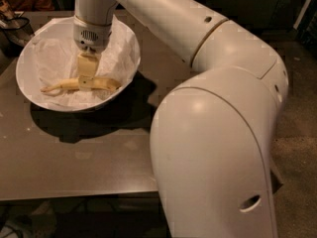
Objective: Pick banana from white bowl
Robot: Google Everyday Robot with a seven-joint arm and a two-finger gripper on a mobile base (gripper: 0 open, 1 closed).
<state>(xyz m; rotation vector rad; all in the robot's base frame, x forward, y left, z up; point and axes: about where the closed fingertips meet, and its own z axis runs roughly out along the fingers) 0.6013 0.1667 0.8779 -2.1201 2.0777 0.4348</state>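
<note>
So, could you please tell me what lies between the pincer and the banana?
Nothing: in the camera view the pincer meets the banana at its middle, inside the white bowl.

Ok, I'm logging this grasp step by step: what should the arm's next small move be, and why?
Probably lower the open gripper a little further around the banana before closing: the gripper is down inside the white bowl, right over the middle of the banana, and the banana lies flat on the paper lining, not raised.
</note>
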